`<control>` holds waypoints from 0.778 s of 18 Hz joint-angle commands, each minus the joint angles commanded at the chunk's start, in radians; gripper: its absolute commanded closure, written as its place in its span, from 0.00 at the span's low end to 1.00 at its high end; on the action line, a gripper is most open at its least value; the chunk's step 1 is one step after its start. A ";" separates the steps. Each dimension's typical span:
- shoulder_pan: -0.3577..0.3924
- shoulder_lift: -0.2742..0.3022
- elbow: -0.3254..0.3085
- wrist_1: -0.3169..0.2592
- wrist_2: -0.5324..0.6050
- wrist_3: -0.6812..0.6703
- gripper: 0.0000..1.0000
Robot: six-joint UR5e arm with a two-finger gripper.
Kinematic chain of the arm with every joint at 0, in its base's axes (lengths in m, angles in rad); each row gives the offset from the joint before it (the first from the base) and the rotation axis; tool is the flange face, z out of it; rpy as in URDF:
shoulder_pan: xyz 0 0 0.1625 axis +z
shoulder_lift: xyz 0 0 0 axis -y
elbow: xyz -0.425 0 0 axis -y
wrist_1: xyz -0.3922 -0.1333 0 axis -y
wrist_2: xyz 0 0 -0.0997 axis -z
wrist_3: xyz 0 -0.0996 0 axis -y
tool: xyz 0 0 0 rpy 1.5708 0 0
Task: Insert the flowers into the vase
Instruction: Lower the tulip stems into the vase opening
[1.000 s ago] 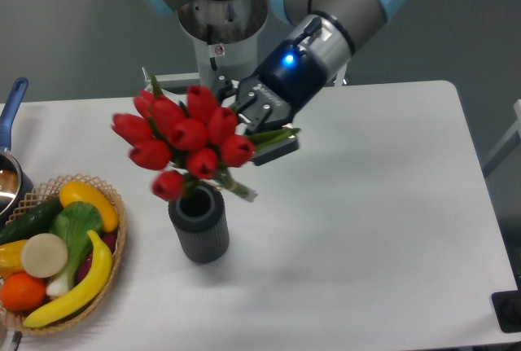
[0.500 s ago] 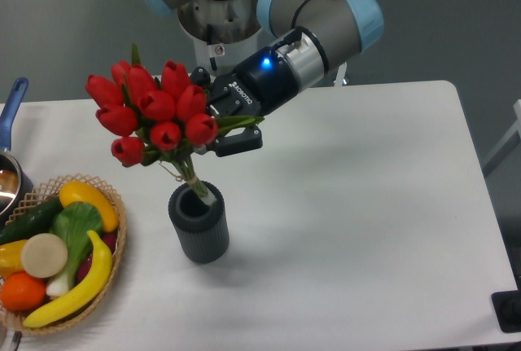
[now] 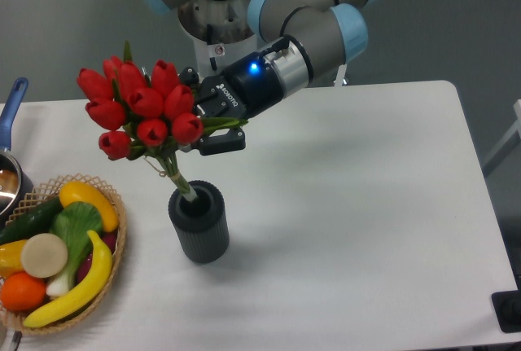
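A bunch of red tulip flowers (image 3: 138, 107) with green stems hangs tilted to the left above the table. Its stem ends reach into the mouth of the dark grey ribbed vase (image 3: 199, 225), which stands upright left of the table's centre. My gripper (image 3: 210, 123) comes in from the upper right and is shut on the flowers' stems behind the buds. The part of the stems inside the vase is hidden.
A wicker basket (image 3: 116, 257) of fruit and vegetables sits at the front left, close to the vase. A pot with a blue handle (image 3: 11, 103) is at the left edge. The steel robot base (image 3: 220, 29) stands behind the table.
The arm has swung left and tipped the flowers more upright. The stem ends have gone from beside the vase's rim into its mouth.
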 joint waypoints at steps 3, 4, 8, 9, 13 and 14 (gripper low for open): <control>0.000 -0.005 -0.008 0.000 0.000 0.000 0.60; 0.002 -0.008 -0.014 0.000 0.000 0.000 0.60; 0.023 -0.026 -0.040 0.000 0.000 0.000 0.60; 0.028 -0.031 -0.043 0.000 0.000 0.000 0.59; 0.031 -0.058 -0.052 0.000 0.000 0.003 0.59; 0.031 -0.067 -0.054 0.000 0.000 0.011 0.59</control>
